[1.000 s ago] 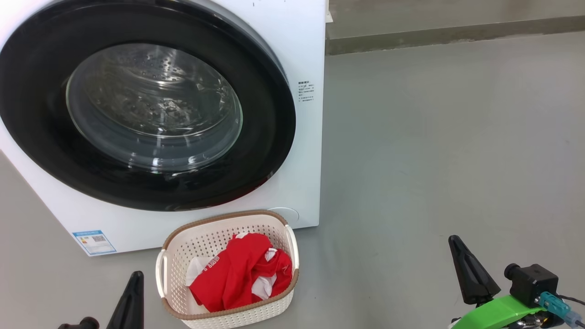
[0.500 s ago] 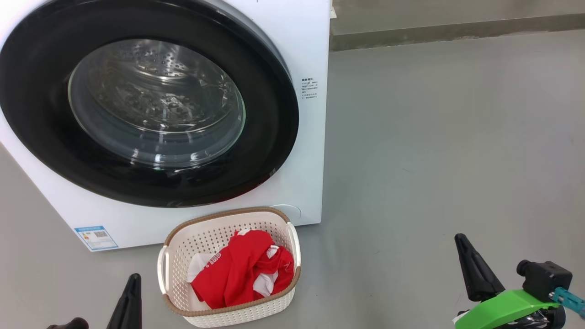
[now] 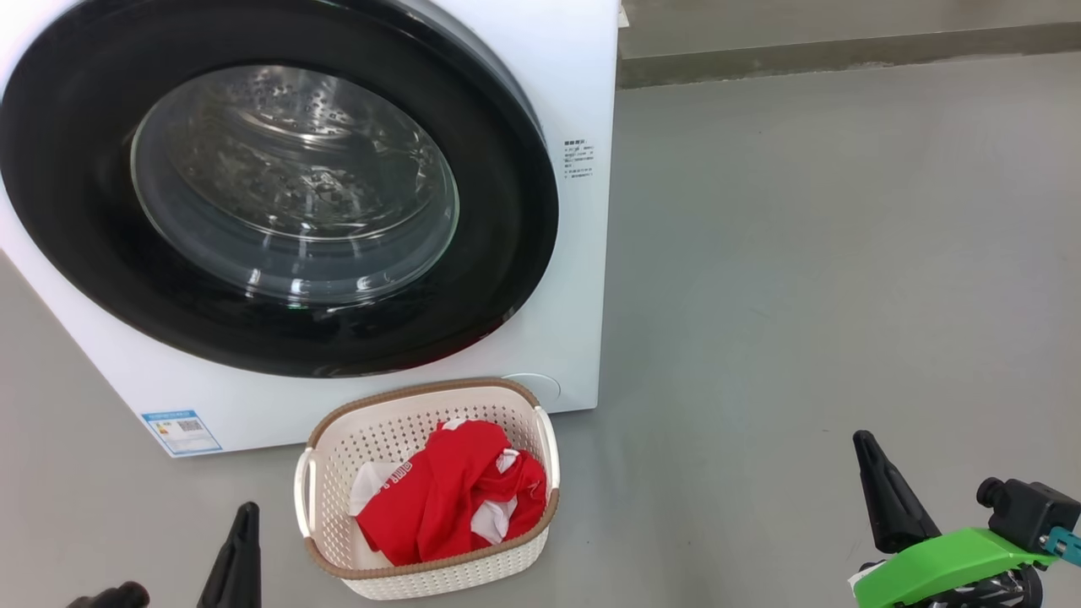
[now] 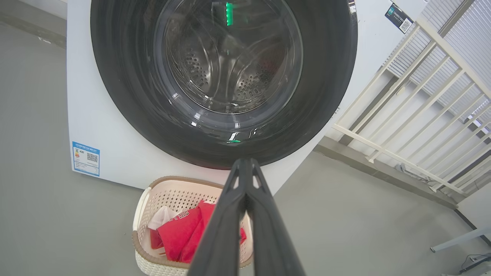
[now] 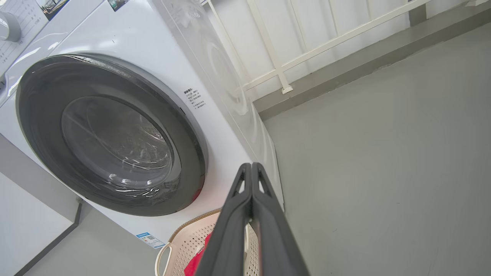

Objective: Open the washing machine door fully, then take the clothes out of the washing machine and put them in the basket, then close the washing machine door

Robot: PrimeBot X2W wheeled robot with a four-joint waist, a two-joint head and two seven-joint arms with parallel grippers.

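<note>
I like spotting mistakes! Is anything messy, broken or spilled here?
Nothing stands out. The washing machine door sits shut against the washing machine, and the clothes lie bundled inside the upright basket, with none on the floor.

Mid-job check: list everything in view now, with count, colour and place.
washing machine: one, white, left, on the floor
washing machine door: one, black rim, clear glass, closed on the machine's front
basket: one, cream, brown rim, on the floor before the machine
clothes: one heap, red and white, in the basket
label: one, blue, machine's lower left corner
railing: one, white, beside the machine
left gripper: one, dark fingers shut, lower left
right gripper: one, dark fingers shut, lower right
</note>
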